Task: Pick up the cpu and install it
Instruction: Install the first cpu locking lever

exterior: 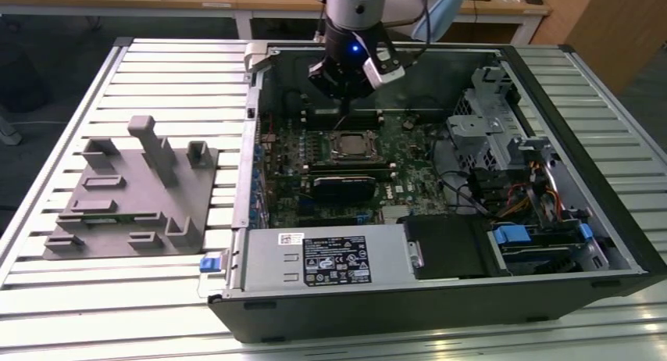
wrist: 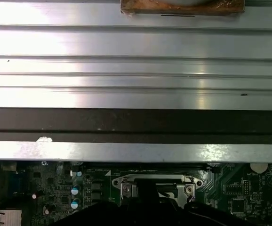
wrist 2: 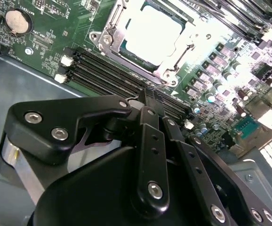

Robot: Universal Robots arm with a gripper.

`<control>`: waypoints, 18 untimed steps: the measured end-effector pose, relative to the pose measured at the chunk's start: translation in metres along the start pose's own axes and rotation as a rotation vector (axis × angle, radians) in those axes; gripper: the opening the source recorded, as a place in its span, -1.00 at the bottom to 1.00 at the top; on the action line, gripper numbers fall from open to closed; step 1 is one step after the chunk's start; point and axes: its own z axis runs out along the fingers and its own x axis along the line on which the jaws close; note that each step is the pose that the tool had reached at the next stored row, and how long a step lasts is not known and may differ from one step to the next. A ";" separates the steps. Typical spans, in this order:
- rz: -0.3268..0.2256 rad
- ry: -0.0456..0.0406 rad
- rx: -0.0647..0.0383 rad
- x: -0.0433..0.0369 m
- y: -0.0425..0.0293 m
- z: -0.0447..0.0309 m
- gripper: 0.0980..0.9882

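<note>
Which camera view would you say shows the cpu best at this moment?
The second wrist view: the cpu lies large and bright in its socket frame. The exterior view shows it small, under the gripper; the first wrist view hides it.

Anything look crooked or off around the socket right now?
Nothing stands out. The cpu lies flat and square in the socket frame, and the gripper hangs above it inside the open computer case.

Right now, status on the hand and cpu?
Hand above socket, holding nothing. Cpu seated in socket frame. Nothing blocking.
</note>
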 end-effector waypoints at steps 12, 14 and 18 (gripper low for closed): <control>0.000 0.0002 -0.017 -0.0027 -0.0003 0.0044 -0.98; 0.001 0.0001 -0.028 -0.0034 -0.0003 0.0051 -0.98; 0.001 0.0001 -0.047 -0.0060 -0.0003 0.0072 -0.98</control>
